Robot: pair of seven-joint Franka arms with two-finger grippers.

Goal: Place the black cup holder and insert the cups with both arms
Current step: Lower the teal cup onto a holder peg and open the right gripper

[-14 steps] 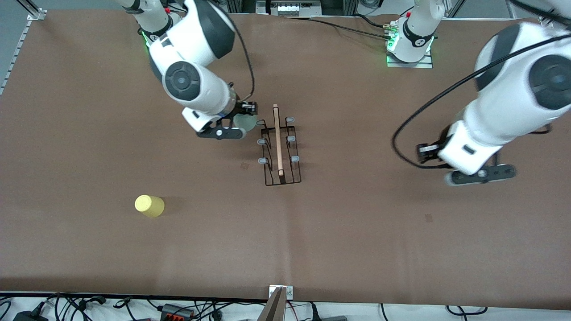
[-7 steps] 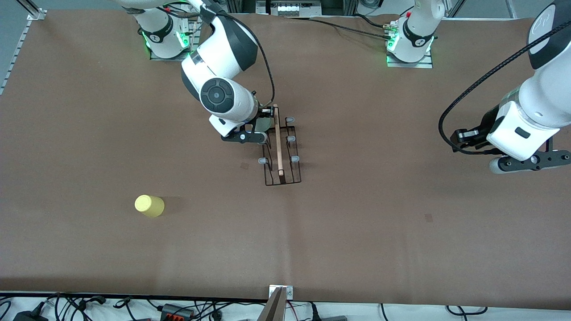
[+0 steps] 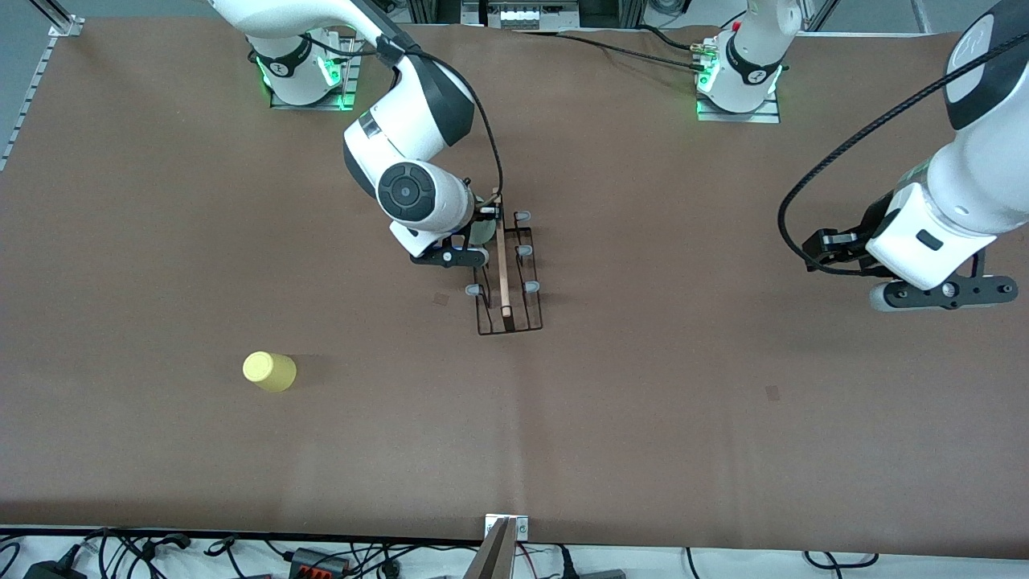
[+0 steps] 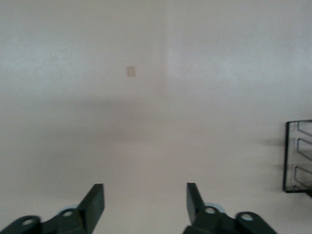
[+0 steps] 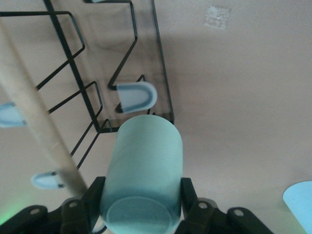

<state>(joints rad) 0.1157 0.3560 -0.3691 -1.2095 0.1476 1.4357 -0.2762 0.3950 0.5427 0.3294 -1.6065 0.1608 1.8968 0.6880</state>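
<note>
— Yellow cup (image 3: 269,371), lower left of the front view, untouched; how far along are we?

— Rack (image 3: 505,273) already stands at mid-table. Right gripper (image 3: 470,241) is clamped on the mint cup (image 5: 143,170), over the rack's upper pegs, not yet seated. Left gripper (image 3: 936,293), at the frame's right edge, hangs wide open and empty, waiting.

— Anything hidden?

— That mint cup is mostly masked by the arm in the front view. A blue cup (image 5: 300,202) is cut off in the right wrist view's corner.
</note>
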